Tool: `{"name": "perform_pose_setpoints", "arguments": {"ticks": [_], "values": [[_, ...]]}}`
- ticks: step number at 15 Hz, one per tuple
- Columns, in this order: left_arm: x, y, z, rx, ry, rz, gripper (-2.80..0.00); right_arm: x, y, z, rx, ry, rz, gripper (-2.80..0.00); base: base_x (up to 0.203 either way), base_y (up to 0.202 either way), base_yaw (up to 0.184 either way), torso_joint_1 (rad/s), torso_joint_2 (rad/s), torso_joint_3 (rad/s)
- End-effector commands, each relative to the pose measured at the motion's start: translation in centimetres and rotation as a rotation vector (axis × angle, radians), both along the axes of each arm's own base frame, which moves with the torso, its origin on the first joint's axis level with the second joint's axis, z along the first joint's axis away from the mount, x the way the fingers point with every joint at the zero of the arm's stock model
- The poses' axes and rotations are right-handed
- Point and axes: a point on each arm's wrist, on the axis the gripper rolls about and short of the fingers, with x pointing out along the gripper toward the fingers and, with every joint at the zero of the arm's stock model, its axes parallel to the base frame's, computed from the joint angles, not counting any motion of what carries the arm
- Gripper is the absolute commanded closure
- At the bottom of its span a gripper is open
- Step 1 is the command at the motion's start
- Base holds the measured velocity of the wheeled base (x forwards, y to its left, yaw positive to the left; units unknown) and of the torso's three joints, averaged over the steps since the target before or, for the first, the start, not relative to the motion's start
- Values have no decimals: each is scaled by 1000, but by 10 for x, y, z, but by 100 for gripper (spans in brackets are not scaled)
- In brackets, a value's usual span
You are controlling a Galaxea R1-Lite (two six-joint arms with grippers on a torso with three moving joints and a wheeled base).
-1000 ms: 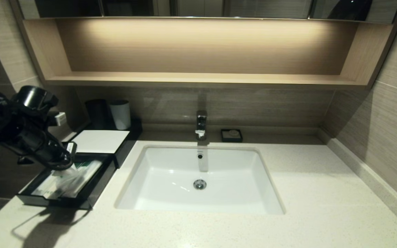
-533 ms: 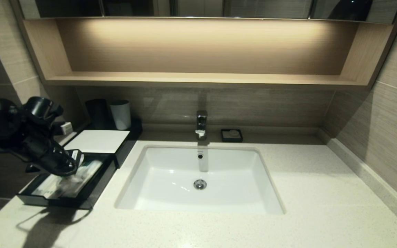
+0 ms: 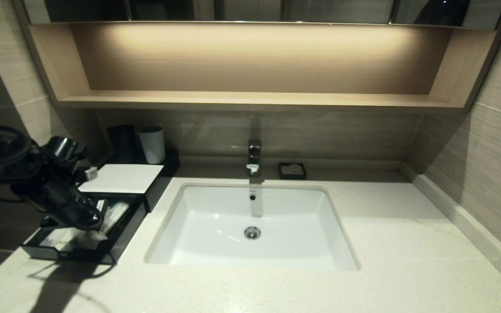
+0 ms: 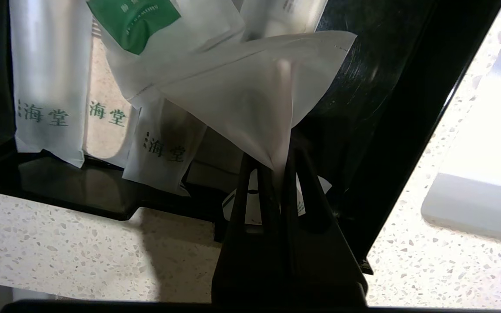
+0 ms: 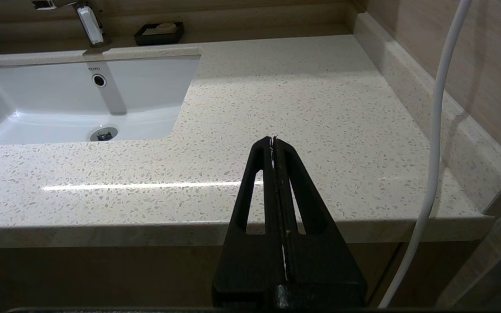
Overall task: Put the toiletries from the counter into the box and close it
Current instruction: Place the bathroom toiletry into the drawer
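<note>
So where I'm parked: beige striped wall tiles (image 3: 485, 143), a pale wood wall shelf (image 3: 250, 101) lit warm from above, mirror panels (image 3: 250, 9) over it, 1 chrome faucet (image 3: 254, 157), and a small black dish (image 3: 292, 170) at the back wall.

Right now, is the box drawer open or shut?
Open. The drawer is slid out from under the white top, with packets lying inside. The left end effector holds one packet over it.

Head view high, facing counter (image 3: 407, 243), left wrist close over drawer (image 4: 381, 108), right wrist low at counter edge, sharing sink (image 5: 59, 100)
</note>
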Motion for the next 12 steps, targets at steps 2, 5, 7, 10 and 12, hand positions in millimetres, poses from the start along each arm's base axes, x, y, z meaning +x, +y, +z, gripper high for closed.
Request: {"name": "perform_pose_setpoints", "arguments": {"ticks": [2,5,7,10,12], "values": [[3,1,-11,-1,38,-10,0,0,0,0,1,-1,0,0,0,0,0,0,0,0],[5,0,-15,-4,49,-14,0,0,0,0,1,1,0,0,0,0,0,0,0,0],[5,0,-15,-12,48,-23,0,0,0,0,1,1,0,0,0,0,0,0,0,0],[5,-2,-17,-61,51,-44,0,0,0,0,1,-1,0,0,0,0,0,0,0,0],[6,-3,-19,-63,56,-47,0,0,0,0,1,1,0,0,0,0,0,0,0,0]]}}
